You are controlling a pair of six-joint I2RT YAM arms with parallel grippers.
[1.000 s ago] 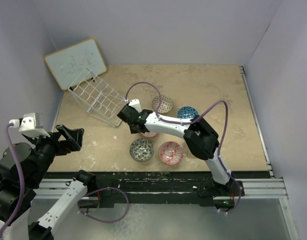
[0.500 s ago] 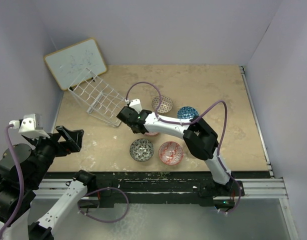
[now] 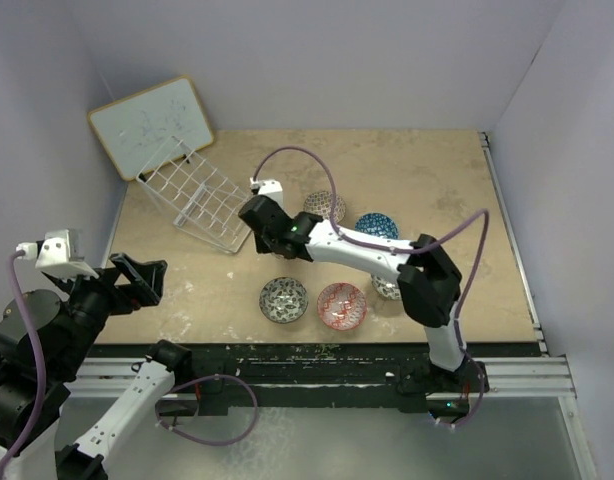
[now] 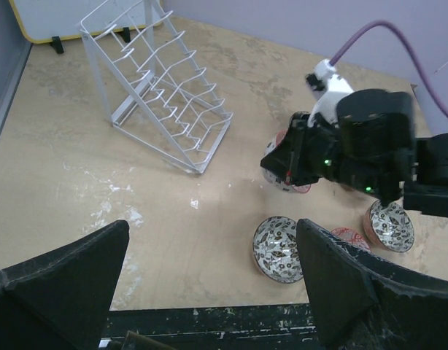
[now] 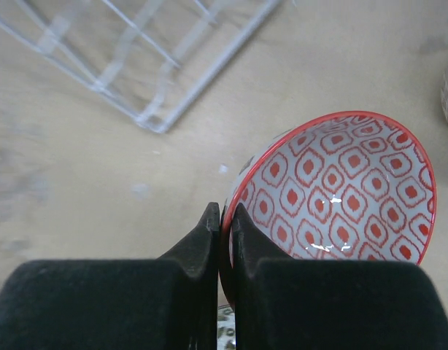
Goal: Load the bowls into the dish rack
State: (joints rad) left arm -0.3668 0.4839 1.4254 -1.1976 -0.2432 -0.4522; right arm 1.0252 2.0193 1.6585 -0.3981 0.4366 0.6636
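Two fingers [image 5: 195,251] of right gripper [image 5: 224,211] pinched on rim of red-pink bowl [image 5: 333,189], around middle of worktop [image 3: 437,180], near right end of dish rack [image 3: 197,195] (standing toward far-left corner). Grey bowl [image 3: 284,298] and second red bowl [image 3: 342,305] side by side along near edge, blue bowl [image 3: 375,226] farther back. Left gripper [image 4: 209,233] spread wide, empty, over near-left corner

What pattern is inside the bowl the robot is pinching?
The bowl: red diamonds on white, red rim; clearest in right wrist view.
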